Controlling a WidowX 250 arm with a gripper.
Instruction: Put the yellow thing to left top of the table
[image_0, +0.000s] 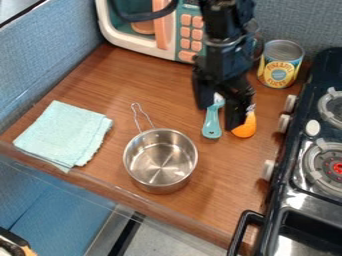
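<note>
My gripper (218, 116) hangs down over the right half of the wooden table, its two fingers apart, one on each side of the upper part of a teal utensil (212, 125). An orange-yellow thing (246, 126) lies just to the right of the right finger, its upper part partly hidden by the gripper. Whether the finger touches it I cannot tell. A can with a yellow label (278, 70) stands upright at the back right, near the stove.
A steel pot (160, 156) with a wire handle stands at the middle front. The folded light-green cloth (65, 131) lies on the left. Behind the arm is a toy microwave (163, 32); along the right side runs a black stove (304, 165) with knobs facing the table.
</note>
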